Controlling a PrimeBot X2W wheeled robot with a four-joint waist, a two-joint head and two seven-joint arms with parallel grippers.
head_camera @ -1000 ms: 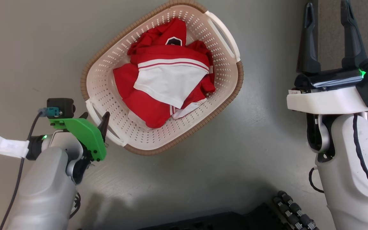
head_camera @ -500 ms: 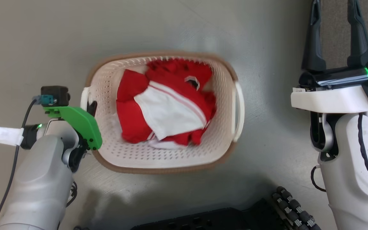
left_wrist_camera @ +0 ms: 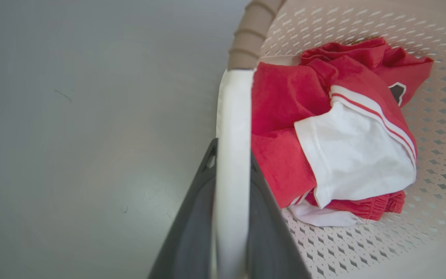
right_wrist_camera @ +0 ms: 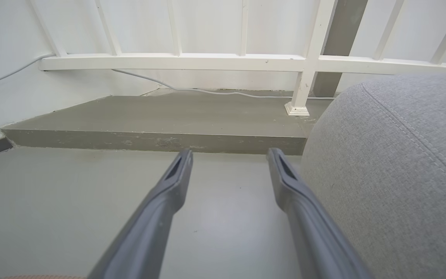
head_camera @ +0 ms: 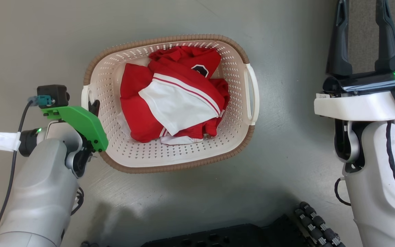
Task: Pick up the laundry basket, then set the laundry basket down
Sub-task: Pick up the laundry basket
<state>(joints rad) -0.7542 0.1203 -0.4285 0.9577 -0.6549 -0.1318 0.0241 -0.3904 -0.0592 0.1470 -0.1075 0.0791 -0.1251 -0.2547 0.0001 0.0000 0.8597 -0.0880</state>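
**A:** One pinch on one handle is the whole grip, and that worries me. The weight hangs off to one side of it, so a quick arm move could swing the load, tip it, or drag the handle out.

**B:** How tight is the hold?

**A:** At the bottom centre of the left wrist view, the left gripper [left_wrist_camera: 232,155] has its fingers [left_wrist_camera: 192,217] closed in on the white handle [left_wrist_camera: 232,108]. One dark finger lies along each side of it, touching.

**B:** And the thing itself?

**A:** The laundry basket [head_camera: 170,157] sits mid-frame in the head view, with the held handle at its left edge. Its brown rim [head_camera: 170,168] runs all round, and red and white clothes [head_camera: 173,103] are heaped inside. I can't tell whether its base is clear of the grey floor [head_camera: 286,164].

**B:** Any help from the other arm?

**A:** None. The right gripper [right_wrist_camera: 229,152] is at the upper right of the head view, well apart from the other handle [head_camera: 252,92]. Its fingers are spread with nothing between them. Its wrist view shows bare floor ahead and a grey cushion [right_wrist_camera: 393,174] on the right. If the clothes slide, I'd expect the unsupported side to drop.
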